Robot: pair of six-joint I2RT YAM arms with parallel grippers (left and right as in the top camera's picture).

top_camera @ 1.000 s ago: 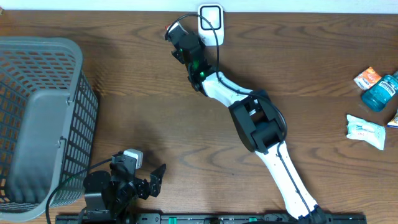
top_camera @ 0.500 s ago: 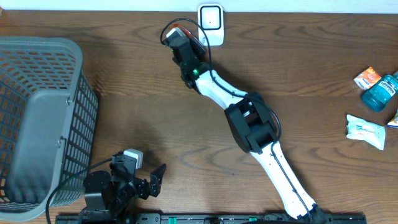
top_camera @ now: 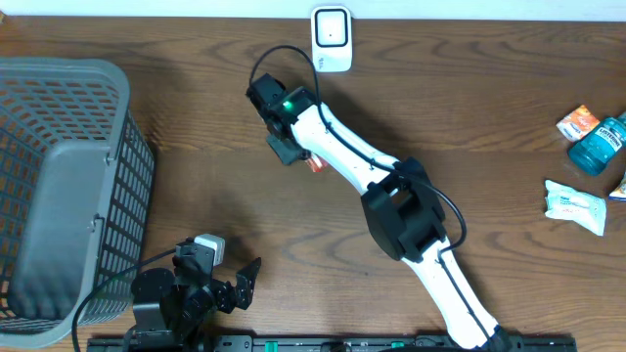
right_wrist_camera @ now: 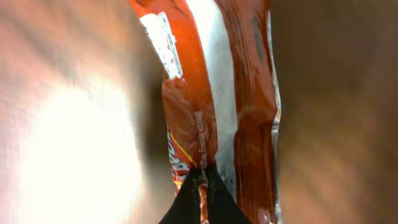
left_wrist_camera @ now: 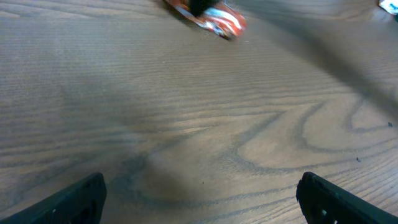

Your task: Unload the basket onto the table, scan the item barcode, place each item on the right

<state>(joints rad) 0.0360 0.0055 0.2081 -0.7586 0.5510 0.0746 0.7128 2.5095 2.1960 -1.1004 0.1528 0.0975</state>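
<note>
A white barcode scanner (top_camera: 332, 39) stands at the table's far edge. My right gripper (top_camera: 291, 150) hangs below and left of it, shut on an orange-red snack packet (top_camera: 315, 164). In the right wrist view the crinkled packet (right_wrist_camera: 214, 93) stretches away from the shut gripper (right_wrist_camera: 202, 182), with a white label strip near its top. The left wrist view shows the same packet (left_wrist_camera: 214, 18) blurred at the far top. My left gripper (top_camera: 245, 281) rests at the front left. Its fingers (left_wrist_camera: 74, 199) stand wide apart over bare wood in the left wrist view, so it is open.
A grey mesh basket (top_camera: 127, 147) fills the left side. At the right edge lie an orange packet (top_camera: 577, 122), a blue bottle (top_camera: 599, 145) and a white pouch (top_camera: 575, 205). The right arm's white links cross the table's middle.
My right gripper has swung away from the scanner, toward the front, carrying the packet. The left arm has not moved.
</note>
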